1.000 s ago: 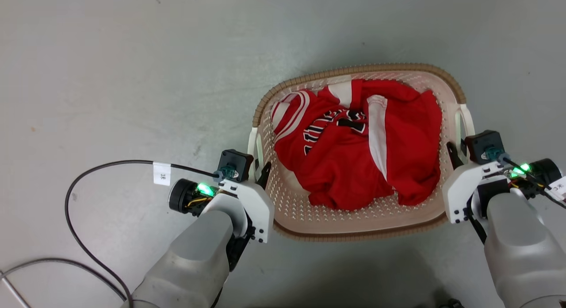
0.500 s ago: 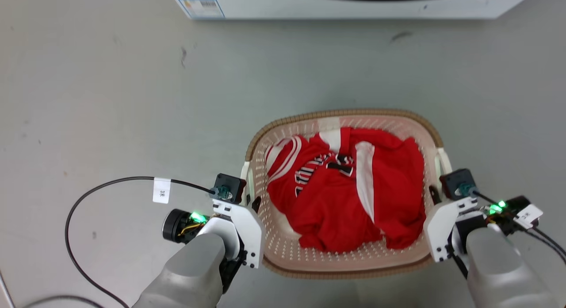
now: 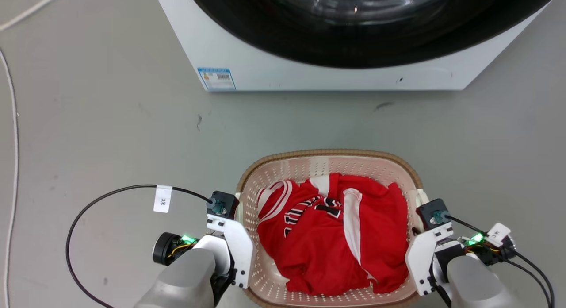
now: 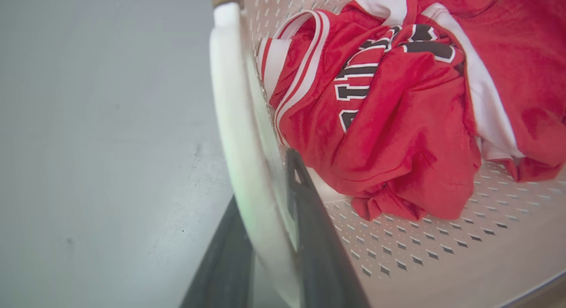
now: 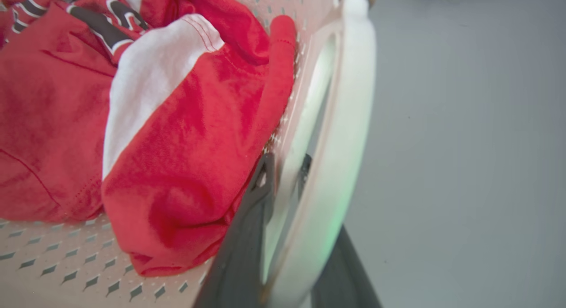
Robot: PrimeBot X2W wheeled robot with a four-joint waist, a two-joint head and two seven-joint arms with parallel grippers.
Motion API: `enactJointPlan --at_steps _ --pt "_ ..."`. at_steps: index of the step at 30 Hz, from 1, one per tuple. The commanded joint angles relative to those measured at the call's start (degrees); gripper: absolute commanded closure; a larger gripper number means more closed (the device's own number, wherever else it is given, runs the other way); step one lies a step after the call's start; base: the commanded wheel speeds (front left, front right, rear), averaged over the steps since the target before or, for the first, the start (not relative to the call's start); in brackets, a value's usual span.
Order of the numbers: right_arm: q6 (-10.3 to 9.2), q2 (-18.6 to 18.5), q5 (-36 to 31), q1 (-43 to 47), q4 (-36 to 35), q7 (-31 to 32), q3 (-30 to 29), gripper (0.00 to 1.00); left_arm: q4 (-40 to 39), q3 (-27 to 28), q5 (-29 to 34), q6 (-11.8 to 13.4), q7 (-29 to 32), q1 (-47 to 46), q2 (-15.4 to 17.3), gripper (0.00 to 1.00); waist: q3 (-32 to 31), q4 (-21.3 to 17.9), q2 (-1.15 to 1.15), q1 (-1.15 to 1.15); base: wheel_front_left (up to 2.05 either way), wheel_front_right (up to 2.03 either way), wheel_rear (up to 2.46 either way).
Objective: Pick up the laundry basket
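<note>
The laundry basket [image 3: 327, 154] is cream with a brown woven-look rim and holds a red jersey [image 3: 336, 237]. My left gripper [image 3: 239, 202] is shut on the basket's white left handle [image 4: 239, 122]; one dark finger [image 4: 309, 219] lies inside the wall and the other outside. On the opposite side, my right gripper [image 3: 418, 219] is shut on the white right handle [image 5: 349, 122], which sits between its two fingers [image 5: 247, 237]. The basket's near edge is cut off by the bottom of the head view.
A white washing machine [image 3: 265, 55] with a dark round door stands on the grey floor just beyond the basket. A black cable [image 3: 88, 210] loops from my left wrist over the floor. A pale cord [image 3: 13, 122] runs along the far left.
The whole head view has shifted, so the camera has moved: the washing machine has come into view and the basket sits lower in the picture. Both grippers keep their hold on the handles.
</note>
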Motion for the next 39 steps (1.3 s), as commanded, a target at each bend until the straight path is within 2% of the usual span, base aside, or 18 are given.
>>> enactJointPlan --at_steps 1,7,15,26,30,39 --pt "0.16 0.4 0.7 1.1 0.2 0.6 2.1 1.00 -0.7 -0.3 -0.1 -0.8 -0.1 -0.4 -0.3 1.00 -2.6 -0.2 0.00 0.01 0.00 0.00 0.00" --pt "0.23 0.5 11.8 1.8 0.3 4.5 14.0 1.00 -1.5 -1.2 -1.7 -0.8 3.9 0.2 1.1 1.00 -7.5 -0.3 0.00 0.01 0.00 0.00 0.00" --pt "0.25 0.5 23.8 3.6 -1.2 10.5 25.0 1.00 -4.2 -3.2 -4.9 -0.8 10.4 2.1 4.3 1.00 -14.0 -0.6 0.00 0.01 0.00 0.00 0.00" --pt "0.44 0.5 35.9 4.7 -3.7 18.9 37.3 1.00 -7.3 -6.5 -8.9 -0.8 18.1 2.9 7.4 1.00 -21.1 -1.1 0.00 0.01 0.00 0.00 0.00" --pt "0.45 0.6 40.2 4.9 -3.8 21.8 41.8 1.00 -7.8 -8.0 -10.3 -0.8 19.9 3.8 7.5 1.00 -23.2 -1.1 0.00 0.01 0.00 0.00 0.00" --pt "0.45 -0.7 47.1 5.0 -5.5 23.2 48.9 1.00 -7.6 -10.4 -12.1 -0.8 21.7 5.7 7.9 1.00 -25.8 -1.6 0.00 0.01 0.00 0.00 0.00"
